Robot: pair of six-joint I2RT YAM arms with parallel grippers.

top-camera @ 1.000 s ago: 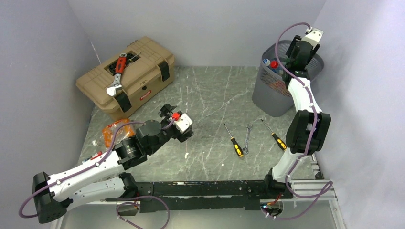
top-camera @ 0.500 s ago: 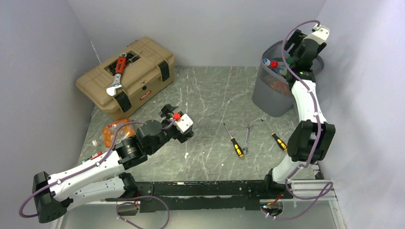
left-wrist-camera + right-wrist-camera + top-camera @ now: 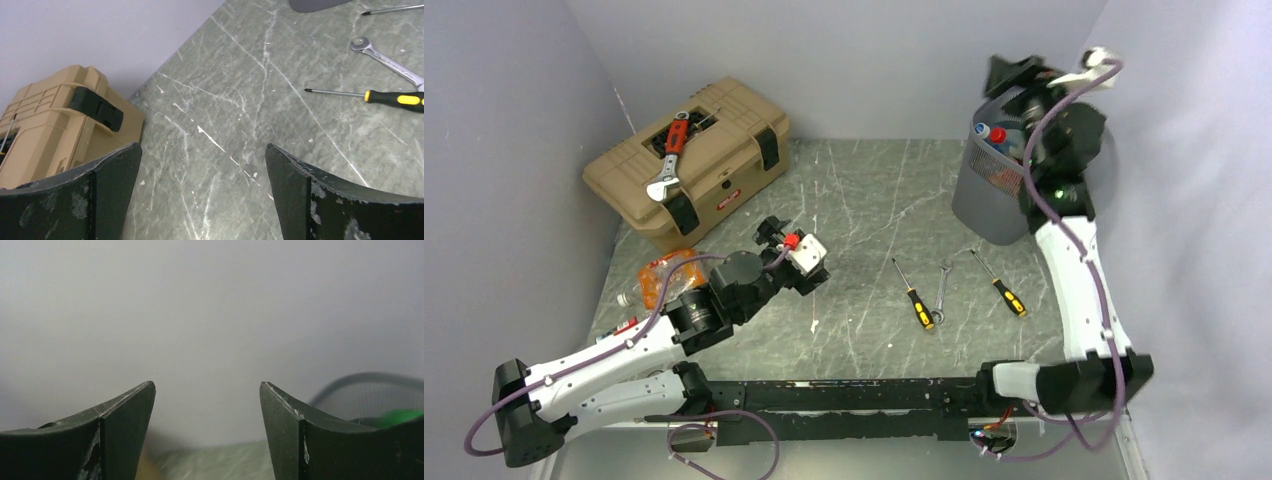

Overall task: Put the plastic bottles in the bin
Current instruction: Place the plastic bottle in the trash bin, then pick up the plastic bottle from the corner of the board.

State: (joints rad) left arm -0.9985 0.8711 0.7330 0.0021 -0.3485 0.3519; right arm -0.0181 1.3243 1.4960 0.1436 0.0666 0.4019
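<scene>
One second ago the right gripper (image 3: 207, 385) hung low over the grey mesh wastebasket bin (image 3: 984, 200). We now find it raised above the bin's rim, jaws apart and empty, while a red bottle cap (image 3: 998, 134) shows inside the bin, so we judge that drop complete. A clear plastic bottle with an orange label (image 3: 664, 277) lies far left of the bin, not yet collected, and the left gripper (image 3: 202, 150), also left of the bin, stands wide apart and empty.

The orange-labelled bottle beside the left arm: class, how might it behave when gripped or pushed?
The orange-labelled bottle looks clear and thin, so probably light and easily dented by a squeeze. Lying on its side, it may roll if nudged.
</scene>
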